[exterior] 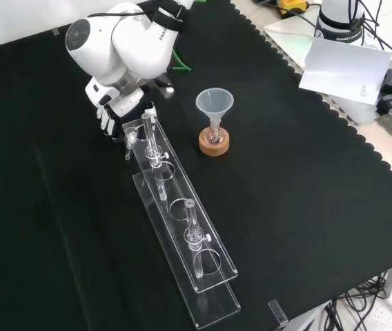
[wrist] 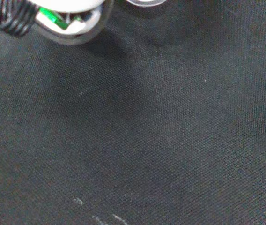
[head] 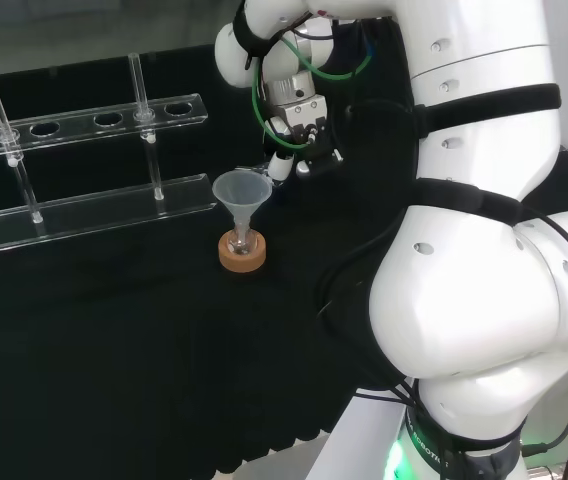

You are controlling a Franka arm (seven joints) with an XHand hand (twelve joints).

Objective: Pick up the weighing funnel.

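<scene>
Black cloth [exterior: 306,207] covers the whole bench, probably to make the clear ware show up against it.

White arm [head: 484,300] reaches across from the right of the head view and bends down over the middle of the cloth, so the wrist points at the bench.

Long clear plastic tube rack [head: 94,212] sits at the left in the head view. A few thin glass tubes [exterior: 191,224] stand upright in its holes. It's not part of this job, but its far end crowds the work spot.

Clear cone-shaped funnel [exterior: 214,103] stands mouth up, with its stem in a small glass flask [exterior: 214,136] on a round cork ring [exterior: 214,146]. The ring keeps the flask from tipping. It stands apart from the rack.

Black-and-white hand [exterior: 116,109] is low over the cloth just beside the rack's far end, in the front view's upper left. In the head view it is just right of the funnel. Can't tell whether it's spread or closed round anything.

Small clear weighing funnel [exterior: 128,143]: best guess is the faint glassy piece just below the hand in the front view, hard against the rack end. Not sure it's that, nor whether it's on the cloth or already gripped.

Wrist view shows bare cloth weave past the palm.

Judgement: this is the reach or grasp stage. The risk is knocking the rack or the nearest tube.
</scene>
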